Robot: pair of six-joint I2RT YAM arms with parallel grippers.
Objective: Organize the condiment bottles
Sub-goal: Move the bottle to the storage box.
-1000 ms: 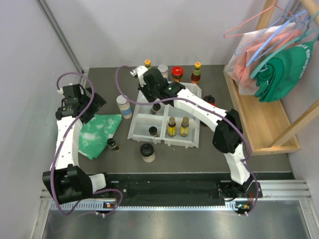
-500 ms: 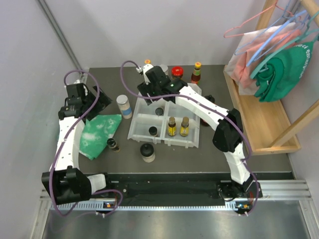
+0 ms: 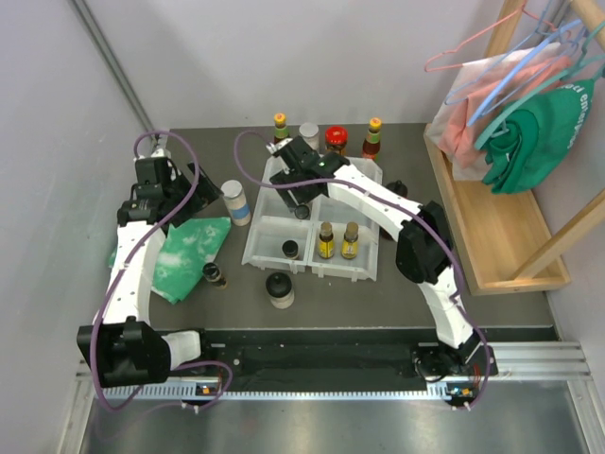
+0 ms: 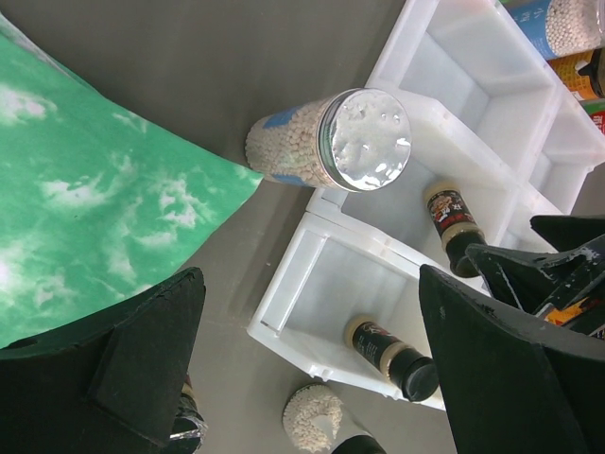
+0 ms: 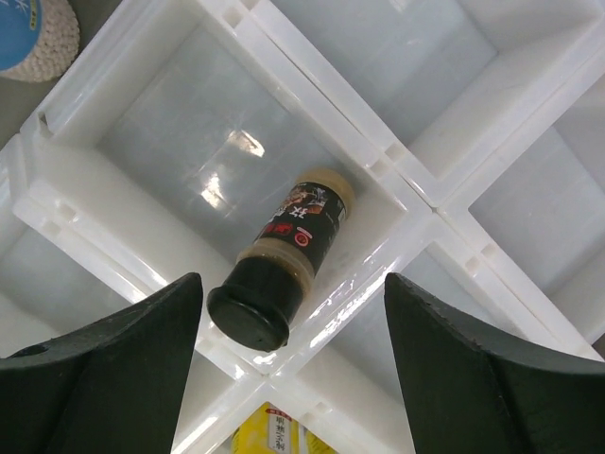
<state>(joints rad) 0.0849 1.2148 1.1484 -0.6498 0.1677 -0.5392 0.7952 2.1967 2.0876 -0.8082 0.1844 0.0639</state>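
Where the two arm bases are bolted, a metal rail (image 3: 312,388) crosses the near edge; beyond it lies the dark grey table (image 3: 397,293) (matte, unmarked).

1. Black-capped jar (image 3: 279,288): upright on the table, just in front of the white tray (image 3: 350,269).
2. Tiny dark jar (image 3: 216,275): upright, at the near right edge of the green-white cloth (image 3: 184,251).
3. Tray, near row: small dark jar (image 3: 291,249) in the left compartment; two yellow-labelled bottles (image 3: 326,239) side by side in the right one.
4. Right gripper (image 5: 293,284): over the tray's middle left compartment, fingers spread apart, holding nothing. The spice jar (image 5: 284,260) stands upright in that compartment below them, black cap up.
5. Pellet jar (image 4: 331,142): silver-lidded, upright, just beside the tray's left wall.
6. Left gripper (image 4: 310,284): above the table left of the tray, fingers wide apart, empty.
7. Black-topped bottle (image 3: 397,189): on the table, right of the tray.
8. Far row, near the back wall, left to right: orange-capped bottle (image 3: 281,123), pale-lidded clear jar (image 3: 309,134), red-lidded jar (image 3: 336,140), yellow-green-capped sauce bottle (image 3: 374,135).

Room: plain pale walls at left and back. At right, a wooden rack (image 3: 492,236) carries hangers (image 3: 473,57), a pink garment (image 3: 463,132) and a green garment (image 3: 534,132).
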